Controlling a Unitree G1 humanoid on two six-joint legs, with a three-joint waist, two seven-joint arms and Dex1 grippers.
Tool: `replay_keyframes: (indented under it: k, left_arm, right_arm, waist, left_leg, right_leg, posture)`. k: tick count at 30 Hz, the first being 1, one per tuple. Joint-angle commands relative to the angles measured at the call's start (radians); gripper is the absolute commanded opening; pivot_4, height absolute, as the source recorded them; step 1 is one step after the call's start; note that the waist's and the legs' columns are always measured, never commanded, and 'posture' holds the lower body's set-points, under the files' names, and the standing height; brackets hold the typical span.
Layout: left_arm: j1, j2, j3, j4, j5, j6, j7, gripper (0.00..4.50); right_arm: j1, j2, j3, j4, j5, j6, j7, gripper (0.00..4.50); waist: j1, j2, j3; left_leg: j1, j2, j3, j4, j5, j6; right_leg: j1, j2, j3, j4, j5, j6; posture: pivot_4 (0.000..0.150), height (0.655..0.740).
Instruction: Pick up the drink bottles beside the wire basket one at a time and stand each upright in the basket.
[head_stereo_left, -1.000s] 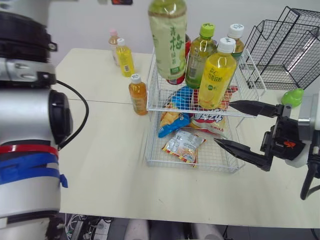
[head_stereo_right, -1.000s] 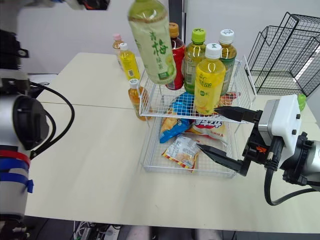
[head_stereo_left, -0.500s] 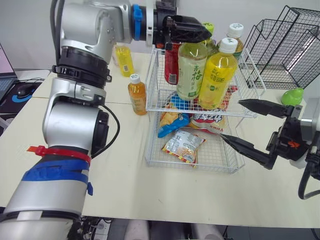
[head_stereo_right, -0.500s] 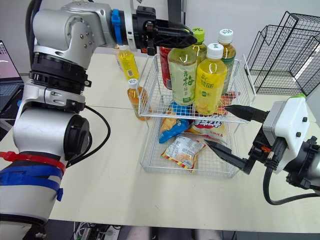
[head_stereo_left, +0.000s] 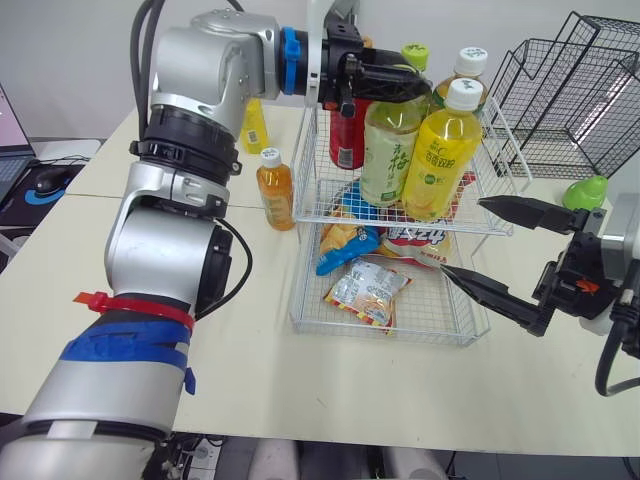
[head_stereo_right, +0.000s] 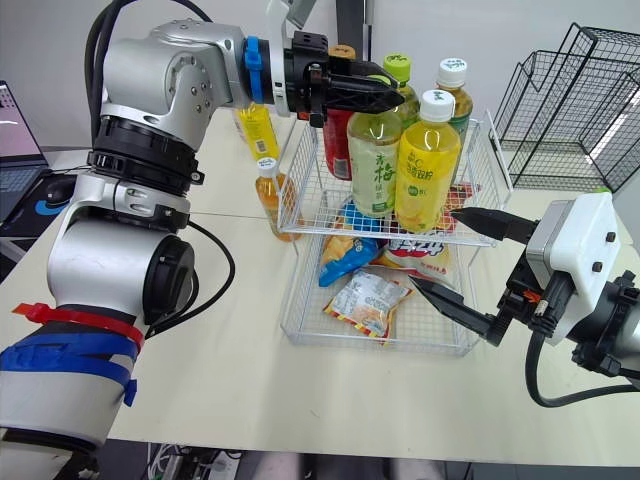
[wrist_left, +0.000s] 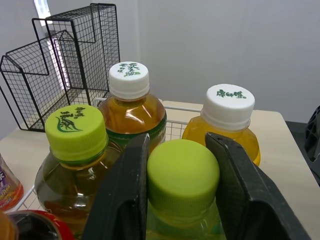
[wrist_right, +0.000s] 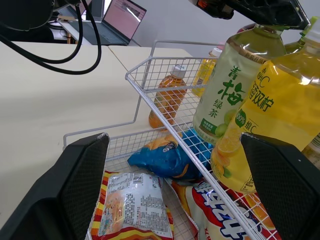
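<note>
My left gripper (head_stereo_left: 398, 82) is shut on the lime-green cap of a green tea bottle (head_stereo_left: 387, 150), one black finger (wrist_left: 125, 195) on each side of the cap. The bottle stands nearly upright on the upper tier of the white wire basket (head_stereo_left: 312, 190), beside a yellow bottle (head_stereo_left: 438, 150), a red bottle (head_stereo_left: 346, 135) and two more behind. Left of the basket on the table stand a small orange bottle (head_stereo_left: 276, 188) and a yellow bottle (head_stereo_right: 260, 130). My right gripper (head_stereo_left: 463, 237) hangs open at the basket's right front corner, holding nothing.
Snack packets (head_stereo_left: 368, 290) lie in the basket's lower tier. Black wire racks (head_stereo_left: 570, 100) stand at the back right, with a small green object (head_stereo_left: 585, 192) in front of them. A laptop (head_stereo_right: 15, 150) and a mouse (head_stereo_left: 48, 180) sit at the far left.
My left gripper brought the green tea bottle down from above the basket onto the upper tier, then shifted it slightly right. The right gripper stayed almost still.
</note>
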Motion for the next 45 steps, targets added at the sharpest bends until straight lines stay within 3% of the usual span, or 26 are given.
replay_keyframes:
  k: [1,6,17,28,38,45]
  left_arm:
    - [-0.031,0.024,0.030,-0.027,-0.010,-0.013,-0.038,2.91]
    - [-0.037,0.086,0.040,-0.054,-0.010,-0.018,-0.093,4.48]
    - [0.022,0.267,0.113,-0.178,-0.016,-0.008,-0.054,4.48]
    - [0.296,0.452,0.277,-0.226,-0.002,-0.111,0.109,4.48]
    - [0.501,0.447,0.321,-0.212,-0.009,-0.183,0.220,4.48]
    - [0.699,0.327,0.357,-0.396,-0.049,-0.161,0.363,4.48]
  right_arm:
    - [-0.008,-0.004,-0.027,-0.003,-0.005,-0.020,-0.005,4.50]
    - [-0.007,-0.003,-0.029,-0.003,-0.005,-0.022,0.001,4.50]
    - [-0.036,0.009,-0.001,0.010,-0.026,-0.049,0.026,4.50]
    - [-0.088,-0.014,-0.022,0.057,-0.084,-0.042,0.012,4.50]
    - [-0.089,-0.025,-0.053,0.017,0.022,-0.035,0.019,4.50]
    - [-0.060,-0.045,-0.042,-0.028,0.104,-0.024,0.024,4.50]
  waist:
    - [-0.001,0.000,0.000]
    - [-0.002,0.000,0.000]
    - [-0.001,0.000,0.000]
    - [0.002,0.002,-0.001]
    - [0.002,0.001,-0.001]
    - [0.004,0.000,-0.001]
  left_leg:
    - [0.000,0.000,0.000,0.000,0.000,0.000]
    - [0.000,0.000,0.000,0.000,0.000,0.000]
    - [0.001,0.001,0.000,0.000,0.000,0.000]
    - [0.003,0.001,0.000,0.003,0.000,0.000]
    - [0.003,0.001,0.000,0.006,0.000,0.000]
    - [0.002,0.002,-0.002,0.010,0.000,0.000]
  right_leg:
    - [0.000,0.000,0.000,0.000,0.000,0.000]
    - [0.000,0.000,0.000,0.000,0.000,0.000]
    - [0.001,0.000,0.000,0.001,0.000,0.000]
    - [0.002,-0.003,0.000,0.005,0.000,0.000]
    - [0.002,-0.002,-0.001,0.009,0.000,0.000]
    - [0.002,-0.003,-0.001,0.013,0.000,0.000]
  posture:
    - [0.150,0.7207]
    - [0.150,0.7207]
    - [0.150,0.7207]
    - [0.150,0.7207]
    - [0.150,0.7207]
    - [0.150,0.7207]
